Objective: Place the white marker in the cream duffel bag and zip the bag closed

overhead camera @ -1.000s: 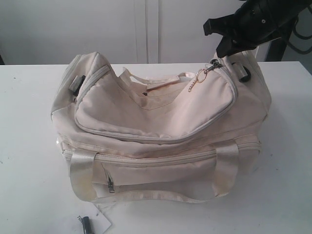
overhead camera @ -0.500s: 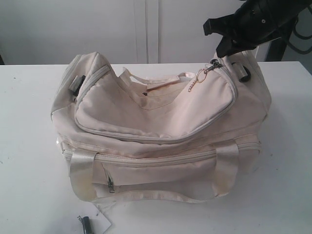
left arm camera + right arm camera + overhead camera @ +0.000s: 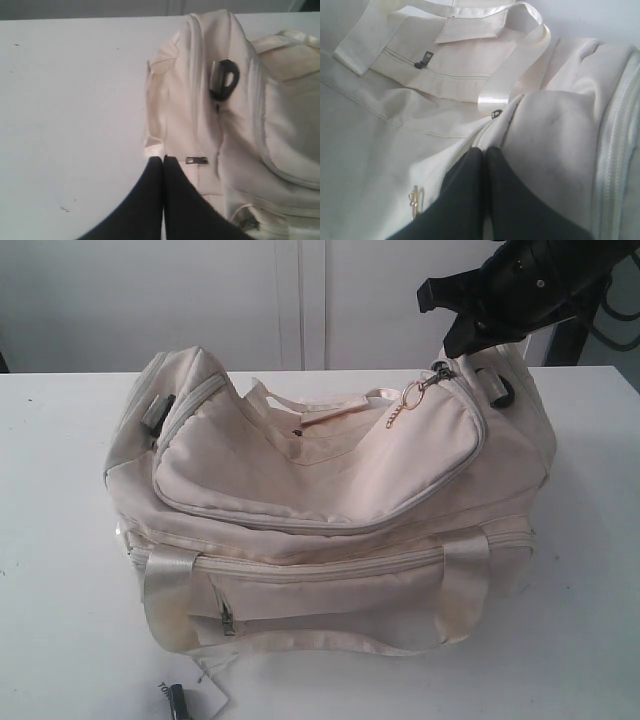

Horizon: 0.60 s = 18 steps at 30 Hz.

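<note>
Right gripper (image 3: 485, 150) is clenched by the bag's (image 3: 320, 480) zip pull (image 3: 441, 370); left gripper (image 3: 163, 159) clenched, empty. A loose pinch could slip off; tugging might drag the bag.

Bright, diffuse light is flooding the scene, and the white table (image 3: 60, 540) is washing out almost to pure white in the exterior view. The cream duffel bag (image 3: 330, 490) is casting just a faint, soft shadow along its near side. Glare is flashing off the shiny strap handle (image 3: 497, 95) in the right wrist view. The left wrist view is running soft, with the black plastic ring (image 3: 225, 80) blurring at its edges.
</note>
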{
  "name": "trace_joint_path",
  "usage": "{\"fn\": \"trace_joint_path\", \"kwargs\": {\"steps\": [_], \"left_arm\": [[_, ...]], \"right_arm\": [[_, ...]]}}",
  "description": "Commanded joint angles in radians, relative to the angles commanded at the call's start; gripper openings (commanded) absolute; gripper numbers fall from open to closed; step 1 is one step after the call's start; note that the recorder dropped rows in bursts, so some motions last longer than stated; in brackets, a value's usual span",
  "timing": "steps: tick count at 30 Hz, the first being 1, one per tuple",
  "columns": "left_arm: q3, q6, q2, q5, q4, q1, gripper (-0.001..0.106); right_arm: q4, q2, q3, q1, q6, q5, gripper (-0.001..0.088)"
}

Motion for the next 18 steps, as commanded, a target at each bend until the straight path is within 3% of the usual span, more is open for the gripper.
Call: {"fn": "trace_joint_path", "kwargs": {"steps": [6, 18], "left_arm": [[-0.089, 0.464, 0.165, 0.157, -0.501, 0.000, 0.000], [-0.239, 0.833, 0.402, 0.322, -0.778, 0.000, 0.000]], "right_arm": [[0.000, 0.000, 0.000, 0.000, 0.000, 0.000, 0.0000], [0.000, 0.000, 0.000, 0.000, 0.000, 0.000, 0.0000]]}}
